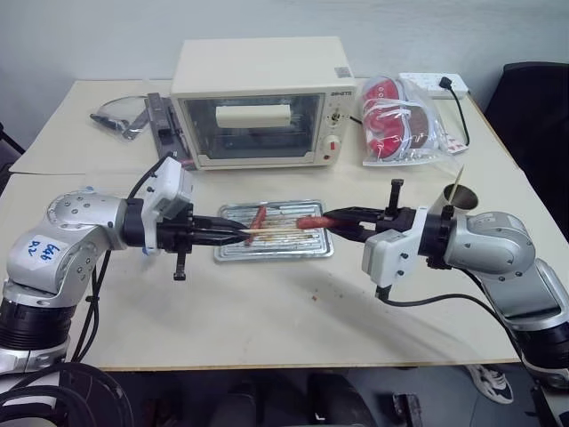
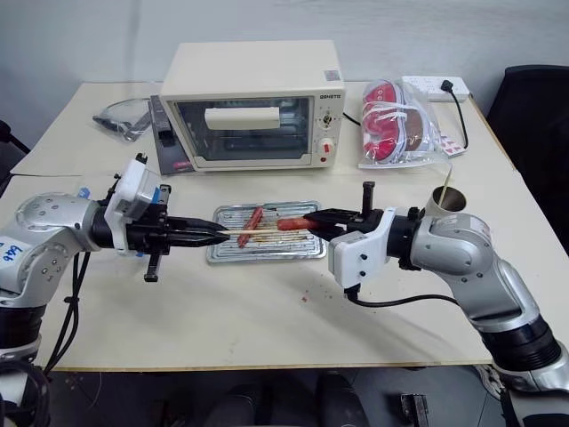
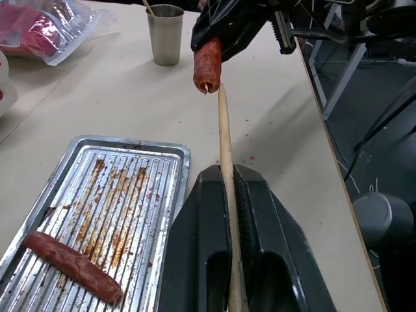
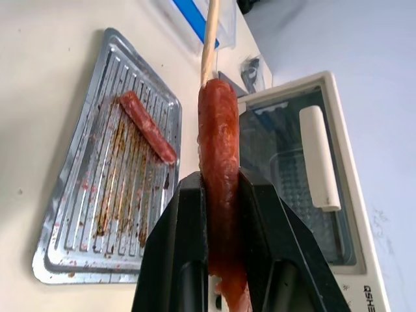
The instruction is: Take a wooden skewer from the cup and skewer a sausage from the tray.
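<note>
A metal tray (image 1: 229, 252) sits mid-table, near a toaster oven (image 1: 258, 100), with a spare sausage (image 4: 148, 127) in it. Above the tray, the right gripper (image 1: 340, 221) pinches the sausage (image 4: 218, 149); it looks soft and greasy. The left gripper (image 1: 236, 233) is clamped on the skewer (image 3: 225, 146), thin and likely brittle, so it is best held close to the tip, which touches the sausage's end. The cup (image 3: 165, 34) stands far right.
</note>
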